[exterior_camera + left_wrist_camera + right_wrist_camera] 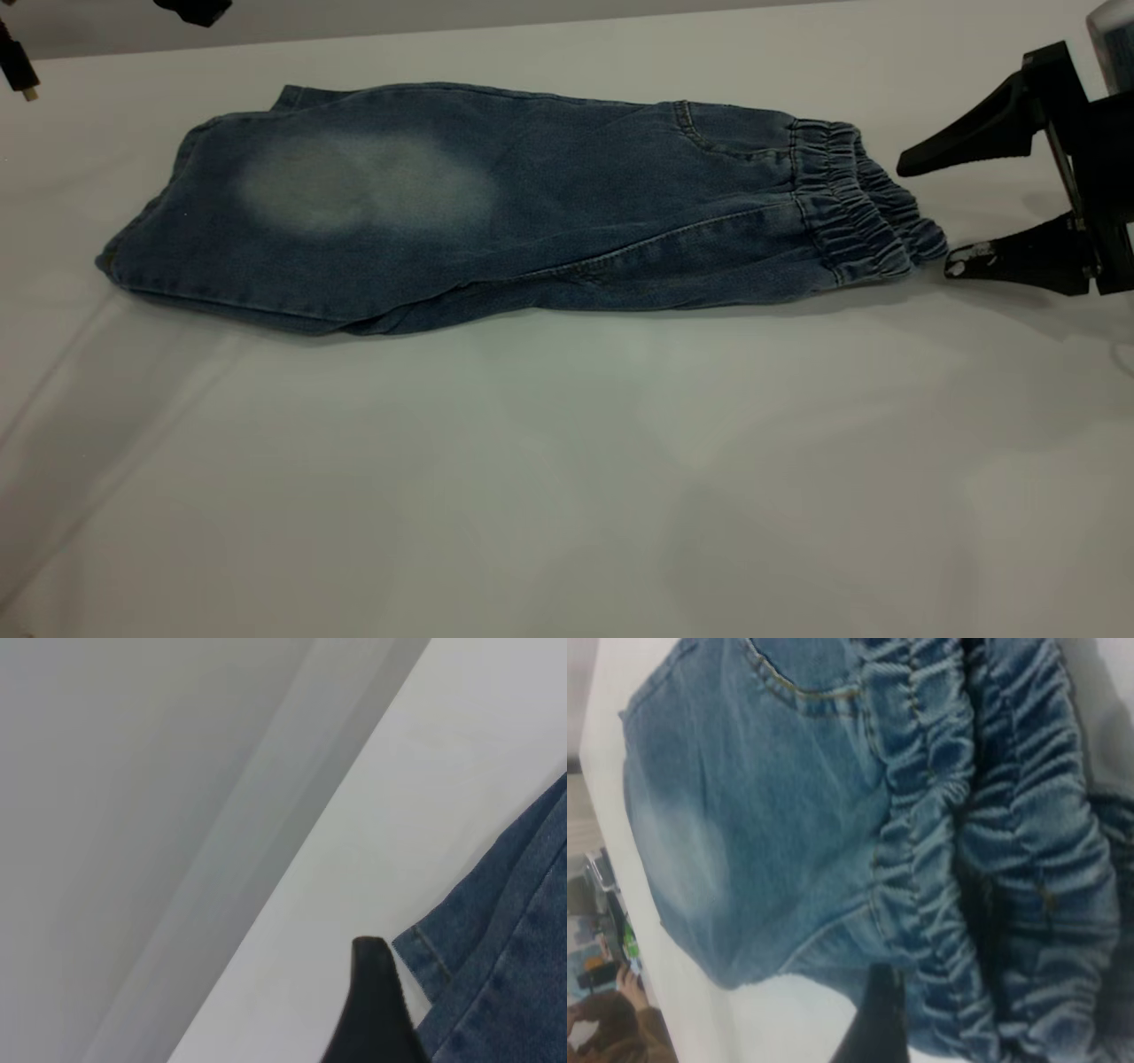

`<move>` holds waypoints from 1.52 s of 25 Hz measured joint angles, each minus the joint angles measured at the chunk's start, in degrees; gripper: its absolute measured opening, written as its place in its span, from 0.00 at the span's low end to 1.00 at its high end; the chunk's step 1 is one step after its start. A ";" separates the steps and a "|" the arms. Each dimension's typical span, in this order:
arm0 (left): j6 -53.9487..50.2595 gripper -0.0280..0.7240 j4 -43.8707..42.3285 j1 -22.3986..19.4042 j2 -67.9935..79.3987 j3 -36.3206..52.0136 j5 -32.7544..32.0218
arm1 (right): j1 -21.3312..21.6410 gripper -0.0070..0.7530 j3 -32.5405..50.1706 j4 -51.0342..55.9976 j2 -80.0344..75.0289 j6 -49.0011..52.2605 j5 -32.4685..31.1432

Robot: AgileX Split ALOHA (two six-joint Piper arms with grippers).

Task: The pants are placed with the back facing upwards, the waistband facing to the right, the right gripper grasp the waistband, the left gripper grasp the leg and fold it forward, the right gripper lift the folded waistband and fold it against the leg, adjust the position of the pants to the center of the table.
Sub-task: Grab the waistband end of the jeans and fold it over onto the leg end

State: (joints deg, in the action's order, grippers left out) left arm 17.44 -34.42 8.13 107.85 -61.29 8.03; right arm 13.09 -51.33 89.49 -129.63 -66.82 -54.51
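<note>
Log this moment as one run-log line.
pants: folded lengthwise, flat on table | right gripper: open, fingers at waistband, not gripping | left gripper: raised near leg end

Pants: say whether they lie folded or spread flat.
Folded lengthwise: the pants lie as one narrow strip on the table, one leg stacked on the other, the waistband doubled in two ruched layers.

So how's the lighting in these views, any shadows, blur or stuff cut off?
Exterior view: soft even light, the pants casting a thin shadow on the table, the right gripper cropped at the edge. Left wrist view: one dark finger blurred. Right wrist view: the waistband soft-focused.
</note>
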 joint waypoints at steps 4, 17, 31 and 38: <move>0.00 0.66 0.00 0.00 0.00 0.00 0.00 | -0.56 0.80 0.04 0.39 -1.48 0.66 -1.12; -0.05 0.66 0.05 1.77 0.00 0.00 -0.32 | -2.80 0.79 -4.26 2.83 -2.65 2.16 -0.60; -0.01 0.66 0.00 2.24 0.00 0.00 -0.48 | -7.49 0.79 -4.57 6.22 -2.60 2.06 4.16; -0.01 0.66 0.00 2.50 0.00 0.00 -0.59 | -7.44 0.78 -4.57 10.64 -2.55 0.32 6.17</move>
State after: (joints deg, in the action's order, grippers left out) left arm 17.43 -34.43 10.63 107.85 -61.29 7.44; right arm 5.66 -55.90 100.13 -132.18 -66.49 -48.34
